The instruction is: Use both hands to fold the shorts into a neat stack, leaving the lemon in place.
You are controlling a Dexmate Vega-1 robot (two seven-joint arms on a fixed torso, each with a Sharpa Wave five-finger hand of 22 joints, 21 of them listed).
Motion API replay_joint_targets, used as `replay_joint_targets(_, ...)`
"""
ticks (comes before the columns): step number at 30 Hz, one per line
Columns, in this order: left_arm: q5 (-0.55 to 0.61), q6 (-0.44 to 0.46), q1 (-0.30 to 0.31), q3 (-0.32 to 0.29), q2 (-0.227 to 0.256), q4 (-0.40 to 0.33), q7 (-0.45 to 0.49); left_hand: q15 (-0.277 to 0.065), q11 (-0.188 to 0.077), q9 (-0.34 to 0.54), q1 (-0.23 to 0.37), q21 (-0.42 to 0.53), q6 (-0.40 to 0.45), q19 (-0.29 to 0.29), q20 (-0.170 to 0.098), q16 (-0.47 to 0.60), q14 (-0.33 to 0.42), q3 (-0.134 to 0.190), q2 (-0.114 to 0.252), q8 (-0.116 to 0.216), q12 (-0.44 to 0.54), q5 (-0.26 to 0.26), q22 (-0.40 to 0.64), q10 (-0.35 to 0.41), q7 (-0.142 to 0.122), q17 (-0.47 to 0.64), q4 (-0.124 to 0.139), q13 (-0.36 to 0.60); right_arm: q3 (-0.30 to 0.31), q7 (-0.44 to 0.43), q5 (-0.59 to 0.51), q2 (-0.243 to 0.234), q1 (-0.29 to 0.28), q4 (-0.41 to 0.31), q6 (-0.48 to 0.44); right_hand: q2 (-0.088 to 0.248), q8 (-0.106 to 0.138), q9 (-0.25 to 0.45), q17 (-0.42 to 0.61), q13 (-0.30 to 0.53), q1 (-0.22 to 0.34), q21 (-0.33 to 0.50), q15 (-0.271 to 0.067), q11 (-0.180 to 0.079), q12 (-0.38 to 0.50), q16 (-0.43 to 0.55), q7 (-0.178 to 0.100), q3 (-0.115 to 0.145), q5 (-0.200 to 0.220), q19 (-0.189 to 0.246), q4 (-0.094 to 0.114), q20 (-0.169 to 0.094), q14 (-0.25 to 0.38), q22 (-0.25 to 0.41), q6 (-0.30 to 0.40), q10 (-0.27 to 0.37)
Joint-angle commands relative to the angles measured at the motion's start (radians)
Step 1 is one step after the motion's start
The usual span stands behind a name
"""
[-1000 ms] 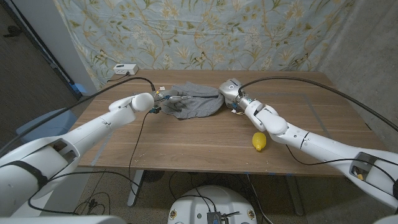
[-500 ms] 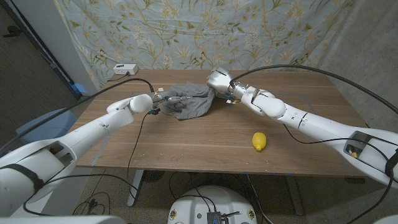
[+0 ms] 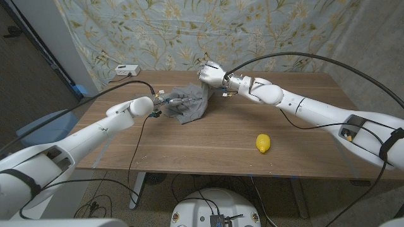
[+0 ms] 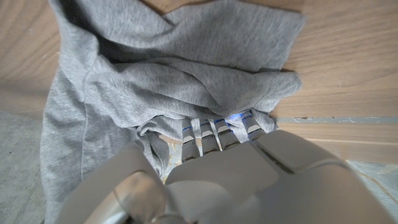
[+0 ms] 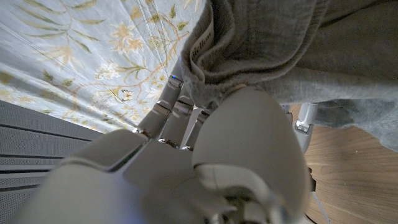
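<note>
A floral curtain (image 3: 208, 31) fills the upper frame behind a wooden table (image 3: 208, 142). A small white box (image 3: 127, 70) sits at its upper-left corner. Grey carpet (image 3: 315, 205) lies below.

Grey shorts (image 3: 189, 104): soft knit, bunched and creased, far middle of table (image 3: 208, 142), one edge lifted off the wood. Lemon (image 3: 263, 143): yellow, lying near front edge, well apart from shorts
</note>
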Motion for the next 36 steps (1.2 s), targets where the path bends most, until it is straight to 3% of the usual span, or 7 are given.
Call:
replay_joint_targets(1,-0.015,-0.019,0.011,-0.011,0.005,0.014,0.010,-0.001,0.002,0.001,-0.004,0.000,0.007,0.004,0.007,0.005,-0.002,-0.003,0.002,0.004,0.010,0.007,0.003,0.010,0.006,0.003,0.000,-0.001,-0.087,-0.090,-0.022,0.113,0.122,0.129,0.057,0.003,0.000,0.003,0.005,0.005,0.017,0.015,-0.118,-0.004,-0.005,-0.003,0.003,-0.006,0.004,-0.007,0.003,-0.154,0.011,0.005,0.005,0.009)
replay_joint_targets(21,-0.042,-0.074,0.015,-0.018,-0.006,0.083,0.033,-0.002,0.004,0.001,-0.015,-0.003,0.015,0.004,0.008,0.005,-0.003,-0.005,0.003,0.005,0.012,0.010,0.003,0.014,0.009,0.002,-0.003,-0.001,-0.338,-0.289,0.013,0.385,0.322,0.504,0.113,-0.005,-0.016,0.003,0.015,0.008,0.042,0.067,-0.118,-0.006,-0.031,-0.026,-0.003,-0.013,0.003,-0.034,-0.001,-0.155,-0.001,0.005,-0.016,-0.012)
replay_joint_targets(24,-0.046,-0.081,0.013,-0.018,-0.009,0.097,0.033,-0.003,0.003,0.001,-0.016,-0.003,0.016,0.005,0.008,0.005,-0.003,-0.006,0.002,0.005,0.012,0.011,0.003,0.015,0.009,0.002,-0.003,-0.002,-0.353,-0.325,0.051,0.413,0.323,0.551,0.105,-0.013,-0.053,-0.001,0.016,0.001,0.069,0.111,-0.119,-0.005,-0.068,-0.055,-0.008,-0.018,0.001,-0.059,-0.005,-0.155,-0.021,0.001,-0.075,-0.056)
replay_joint_targets(28,-0.045,-0.091,0.006,-0.015,-0.012,0.112,0.034,-0.002,0.003,0.001,-0.018,-0.004,0.015,0.005,0.008,0.005,-0.002,-0.006,0.002,0.005,0.012,0.012,0.003,0.014,0.010,0.002,-0.003,-0.002,-0.354,-0.312,0.105,0.421,0.309,0.552,0.062,-0.034,-0.137,-0.005,-0.029,-0.010,0.105,0.201,-0.121,-0.012,-0.130,-0.122,-0.041,-0.048,-0.003,-0.098,-0.001,-0.150,-0.045,-0.016,-0.200,-0.160)
replay_joint_targets(30,-0.046,-0.098,0.002,-0.014,-0.016,0.120,0.034,-0.002,0.003,0.001,-0.019,-0.004,0.016,0.005,0.008,0.005,-0.003,-0.007,0.001,0.005,0.012,0.012,0.003,0.014,0.010,0.002,-0.004,-0.002,-0.344,-0.298,0.135,0.421,0.297,0.544,0.031,-0.057,-0.183,-0.004,-0.054,-0.018,0.056,0.245,-0.121,-0.009,-0.152,-0.157,-0.060,-0.098,-0.003,-0.129,0.023,-0.129,-0.076,-0.045,-0.278,-0.246)
replay_joint_targets(32,-0.045,-0.104,-0.002,-0.013,-0.018,0.127,0.035,-0.002,0.002,0.001,-0.020,-0.004,0.015,0.005,0.008,0.005,-0.003,-0.007,0.001,0.005,0.012,0.012,0.003,0.013,0.010,0.002,-0.004,-0.002,-0.333,-0.295,0.147,0.420,0.275,0.532,-0.043,-0.043,-0.216,-0.003,-0.090,-0.027,0.003,0.252,-0.117,-0.006,-0.153,-0.215,-0.073,-0.115,0.010,-0.173,0.041,-0.110,-0.148,-0.100,-0.374,-0.321)
replay_joint_targets(36,-0.045,-0.110,-0.008,-0.012,-0.019,0.133,0.034,-0.003,0.005,0.001,-0.022,-0.005,0.015,0.005,0.007,0.005,-0.003,-0.008,0.000,0.004,0.012,0.013,0.003,0.014,0.010,0.001,-0.005,-0.002,-0.310,-0.263,0.175,0.412,0.235,0.495,-0.163,-0.073,-0.222,-0.008,-0.161,-0.050,-0.167,0.210,-0.107,-0.027,-0.155,-0.314,-0.100,-0.125,0.053,-0.201,0.081,-0.057,-0.230,-0.149,-0.567,-0.494)
